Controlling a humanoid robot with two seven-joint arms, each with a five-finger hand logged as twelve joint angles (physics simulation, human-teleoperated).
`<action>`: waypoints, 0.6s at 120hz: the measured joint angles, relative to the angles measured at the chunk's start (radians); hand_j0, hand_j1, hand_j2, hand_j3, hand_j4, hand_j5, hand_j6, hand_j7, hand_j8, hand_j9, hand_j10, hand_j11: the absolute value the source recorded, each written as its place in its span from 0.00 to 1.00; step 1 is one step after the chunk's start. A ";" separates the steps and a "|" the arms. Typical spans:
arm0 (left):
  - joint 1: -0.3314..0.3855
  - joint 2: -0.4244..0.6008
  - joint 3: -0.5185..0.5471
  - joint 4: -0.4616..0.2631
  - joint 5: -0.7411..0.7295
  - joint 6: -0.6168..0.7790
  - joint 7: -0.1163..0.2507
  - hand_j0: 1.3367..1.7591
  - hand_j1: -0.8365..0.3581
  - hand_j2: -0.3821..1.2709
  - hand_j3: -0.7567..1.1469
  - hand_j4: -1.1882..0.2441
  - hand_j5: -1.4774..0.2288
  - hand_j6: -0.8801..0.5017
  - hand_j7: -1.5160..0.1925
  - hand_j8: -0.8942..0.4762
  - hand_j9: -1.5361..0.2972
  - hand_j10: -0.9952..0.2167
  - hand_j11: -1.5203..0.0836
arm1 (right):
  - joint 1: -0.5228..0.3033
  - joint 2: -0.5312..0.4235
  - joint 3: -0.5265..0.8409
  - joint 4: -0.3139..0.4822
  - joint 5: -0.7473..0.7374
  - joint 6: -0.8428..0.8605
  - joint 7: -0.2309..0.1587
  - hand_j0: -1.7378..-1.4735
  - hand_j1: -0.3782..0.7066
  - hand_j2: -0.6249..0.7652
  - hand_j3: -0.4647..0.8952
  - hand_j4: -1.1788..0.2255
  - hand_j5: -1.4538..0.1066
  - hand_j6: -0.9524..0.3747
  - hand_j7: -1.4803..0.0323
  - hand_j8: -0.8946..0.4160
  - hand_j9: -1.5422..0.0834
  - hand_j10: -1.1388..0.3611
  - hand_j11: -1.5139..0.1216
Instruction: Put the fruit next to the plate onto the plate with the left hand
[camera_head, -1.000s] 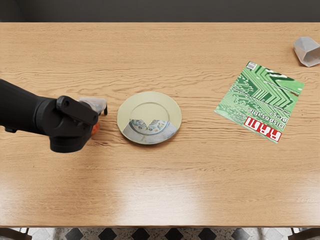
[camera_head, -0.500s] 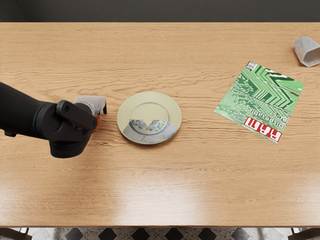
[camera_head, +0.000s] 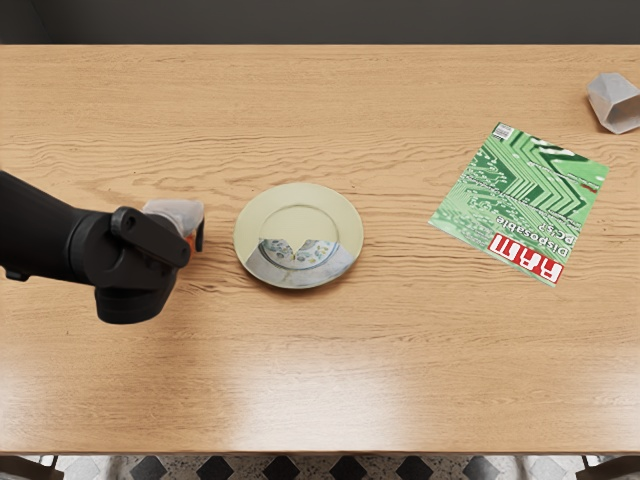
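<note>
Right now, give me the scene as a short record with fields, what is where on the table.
left hand: over the fruit, just left of the plate
fruit: orange, mostly hidden by the hand, not on the plate
plate: mid-table, no fruit on it
magazine: green, lying flat, right of the plate
grey object: far right corner
table: wood
right hand: not in view
</note>
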 joint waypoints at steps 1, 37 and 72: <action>0.000 0.000 0.000 0.000 0.000 0.000 0.000 0.73 0.43 0.40 0.40 0.29 0.29 0.38 0.29 0.43 0.27 0.40 0.29 | 0.000 0.000 0.000 0.000 0.000 0.000 0.000 0.30 0.06 0.44 0.34 0.82 0.90 0.69 0.95 0.66 0.92 0.74 0.90; 0.008 -0.007 0.002 0.006 -0.006 -0.004 -0.001 0.71 0.37 0.43 0.44 0.23 0.22 0.44 0.22 0.50 0.21 0.45 0.21 | 0.000 0.000 0.000 0.000 0.000 0.000 0.001 0.30 0.06 0.44 0.34 0.82 0.90 0.69 0.95 0.66 0.92 0.74 0.90; -0.024 0.001 0.002 0.000 -0.018 -0.023 -0.004 0.71 0.30 0.52 0.40 0.25 0.15 0.50 0.19 0.55 0.19 0.49 0.20 | 0.000 0.000 0.000 0.000 0.000 0.000 0.000 0.30 0.06 0.44 0.34 0.82 0.90 0.69 0.95 0.66 0.92 0.74 0.90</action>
